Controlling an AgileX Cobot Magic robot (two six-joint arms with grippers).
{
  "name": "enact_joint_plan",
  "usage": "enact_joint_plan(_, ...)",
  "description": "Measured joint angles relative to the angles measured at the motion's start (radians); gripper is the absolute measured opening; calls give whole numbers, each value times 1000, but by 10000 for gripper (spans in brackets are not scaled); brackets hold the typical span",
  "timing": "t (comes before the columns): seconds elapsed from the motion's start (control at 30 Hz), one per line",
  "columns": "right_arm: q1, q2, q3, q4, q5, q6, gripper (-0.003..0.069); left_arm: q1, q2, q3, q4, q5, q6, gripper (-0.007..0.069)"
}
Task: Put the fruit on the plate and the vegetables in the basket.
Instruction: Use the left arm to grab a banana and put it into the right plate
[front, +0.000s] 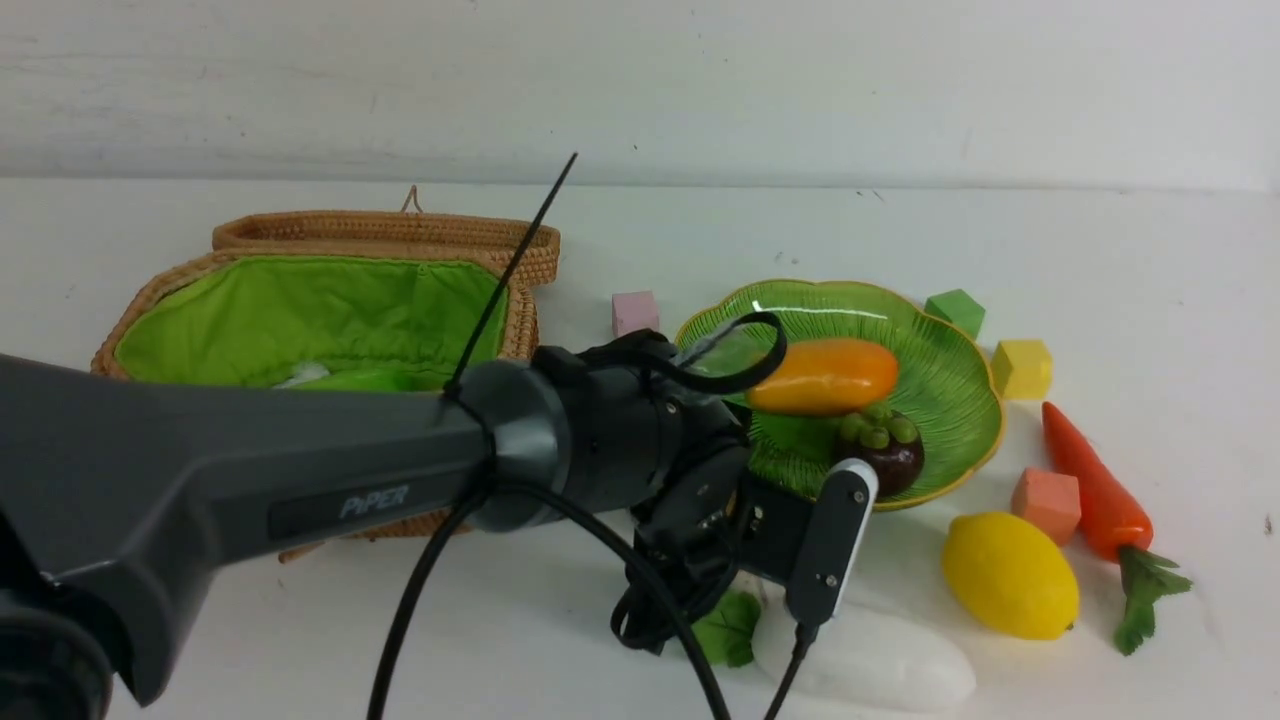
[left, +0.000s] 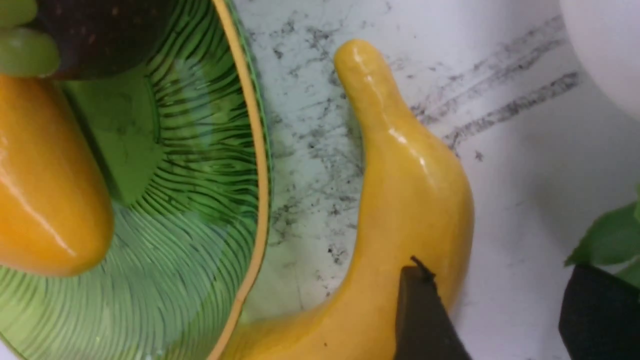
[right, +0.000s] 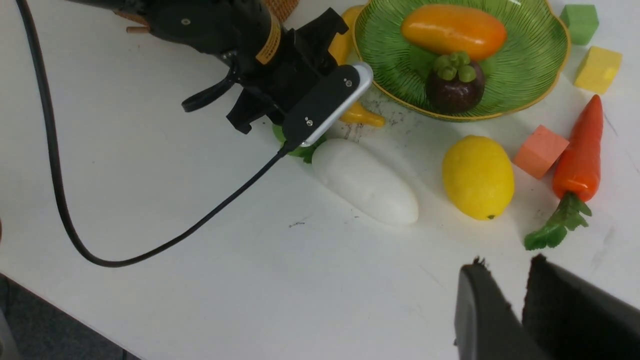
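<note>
- The left end effector (left: 500, 285) hangs low at the banana (left: 410, 200). Its fingers are apart, one across the fruit's curve, apparently placed to clamp it.
- The banana lies on the bench (front: 1100, 250) just beside the plate (left: 250, 150), so a short lift should do.
- The mango (front: 822, 376) and mangosteen (front: 885, 450) sit on the plate; the lemon (front: 1010, 575), radish (front: 865, 660) and carrot (front: 1095, 485) wait.
- The right end effector (right: 505, 270) hovers aside, a slit apart and empty.

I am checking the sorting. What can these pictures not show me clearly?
- Basket contents: front view, the left arm covers its near part.
- Banana: front view, almost hidden behind that arm; left wrist view, one end cut off by the edge.
- Left end effector: whether it holds the banana; left wrist view shows only fingertips.
</note>
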Motion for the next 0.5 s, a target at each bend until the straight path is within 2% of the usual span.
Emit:
enact_joint_plan(0.27, 0, 0, 0, 0, 1, -3, 153, 0, -35, 0, -17, -14, -134, 361)
enact_joint_plan(0.37, 0, 0, 0, 0, 1, -3, 153, 0, -33, 0, -17, -13, -139, 363)
enact_joint_plan(0.5, 0, 0, 0, 0, 1, -3, 153, 0, -26, 0, -16, -15, -87, 395)
